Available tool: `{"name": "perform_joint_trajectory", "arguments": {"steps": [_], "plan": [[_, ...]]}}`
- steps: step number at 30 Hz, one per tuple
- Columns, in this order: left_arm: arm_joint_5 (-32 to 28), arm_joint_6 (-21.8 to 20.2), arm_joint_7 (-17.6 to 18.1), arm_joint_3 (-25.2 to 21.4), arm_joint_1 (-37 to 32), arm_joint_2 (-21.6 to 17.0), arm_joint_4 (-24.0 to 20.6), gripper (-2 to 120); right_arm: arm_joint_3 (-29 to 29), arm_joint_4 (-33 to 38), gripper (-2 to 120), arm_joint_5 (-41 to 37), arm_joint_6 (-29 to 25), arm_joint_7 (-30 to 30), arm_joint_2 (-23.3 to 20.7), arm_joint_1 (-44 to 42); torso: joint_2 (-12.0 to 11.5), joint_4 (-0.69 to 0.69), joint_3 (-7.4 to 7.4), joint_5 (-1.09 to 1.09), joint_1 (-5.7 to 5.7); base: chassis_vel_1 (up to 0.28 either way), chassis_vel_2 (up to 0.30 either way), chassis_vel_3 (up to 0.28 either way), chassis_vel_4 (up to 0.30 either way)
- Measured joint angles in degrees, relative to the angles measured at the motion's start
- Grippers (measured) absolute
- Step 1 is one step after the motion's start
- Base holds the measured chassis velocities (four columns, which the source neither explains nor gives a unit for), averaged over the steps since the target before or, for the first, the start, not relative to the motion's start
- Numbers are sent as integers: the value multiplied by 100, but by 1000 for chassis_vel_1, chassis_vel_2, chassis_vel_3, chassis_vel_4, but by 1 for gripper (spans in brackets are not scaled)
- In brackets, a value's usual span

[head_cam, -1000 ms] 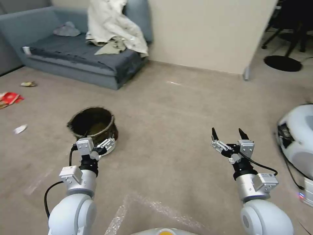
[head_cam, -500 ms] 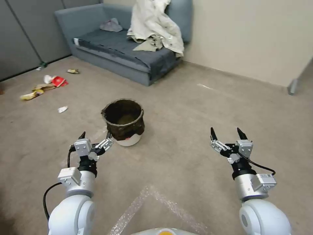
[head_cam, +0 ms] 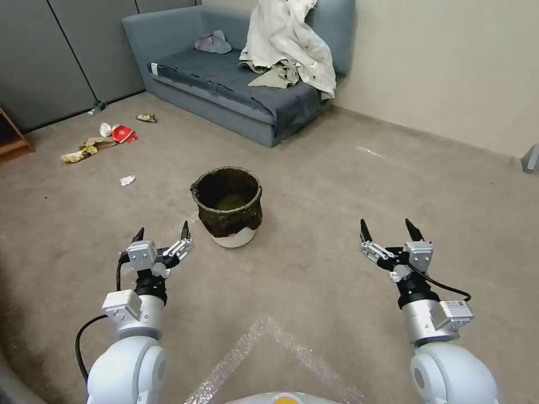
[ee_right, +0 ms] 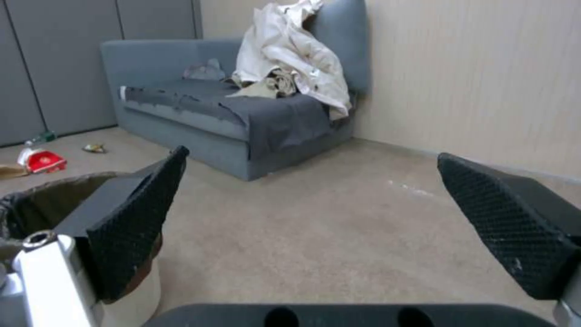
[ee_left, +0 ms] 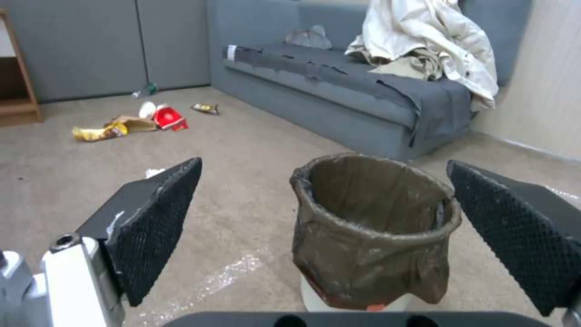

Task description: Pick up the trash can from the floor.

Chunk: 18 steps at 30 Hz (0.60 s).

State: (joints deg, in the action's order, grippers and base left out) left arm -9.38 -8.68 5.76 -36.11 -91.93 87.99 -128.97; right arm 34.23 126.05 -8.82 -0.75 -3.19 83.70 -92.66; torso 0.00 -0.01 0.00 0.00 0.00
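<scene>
Over the last second the head view had swung leftward, so the camera turned, not the bin [head_cam: 227,205]. It stood upright on the floor [head_cam: 314,185], now ahead between the arms rather than off to the left. The left gripper [head_cam: 161,233] hovered near it, short of the rim, fingers spread and empty. The right gripper [head_cam: 390,230], well apart, was likewise released. Judging by this, the approach was lined up but no grasp begun.

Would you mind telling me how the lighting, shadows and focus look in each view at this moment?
Head view: even, soft light, with a faint shadow beside the small round white bin lined with a dark plastic bag. Left wrist view: bin sharp, the open left gripper looms large. Right wrist view: the open right gripper looks at least as sharp as the sofa.
</scene>
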Motion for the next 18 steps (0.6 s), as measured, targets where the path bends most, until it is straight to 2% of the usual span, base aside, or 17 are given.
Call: {"name": "perform_joint_trajectory", "arguments": {"steps": [12,16,18], "plan": [[123,57,107,-18,-17,10,6,100,-22,-52,100,30,-137,-120,10,-7,0,2,-1,1,-1,-22,16,16,-17],[139,72,156,-23,-7,10,29,100,-33,-64,100,30,-146,-145,13,-6,0,-3,0,0,0,-172,233,109,-253],[139,72,209,-23,-7,10,47,100,-45,-75,100,32,-156,-162,17,-5,-1,-1,-2,1,-2,-191,214,188,-211]]}}
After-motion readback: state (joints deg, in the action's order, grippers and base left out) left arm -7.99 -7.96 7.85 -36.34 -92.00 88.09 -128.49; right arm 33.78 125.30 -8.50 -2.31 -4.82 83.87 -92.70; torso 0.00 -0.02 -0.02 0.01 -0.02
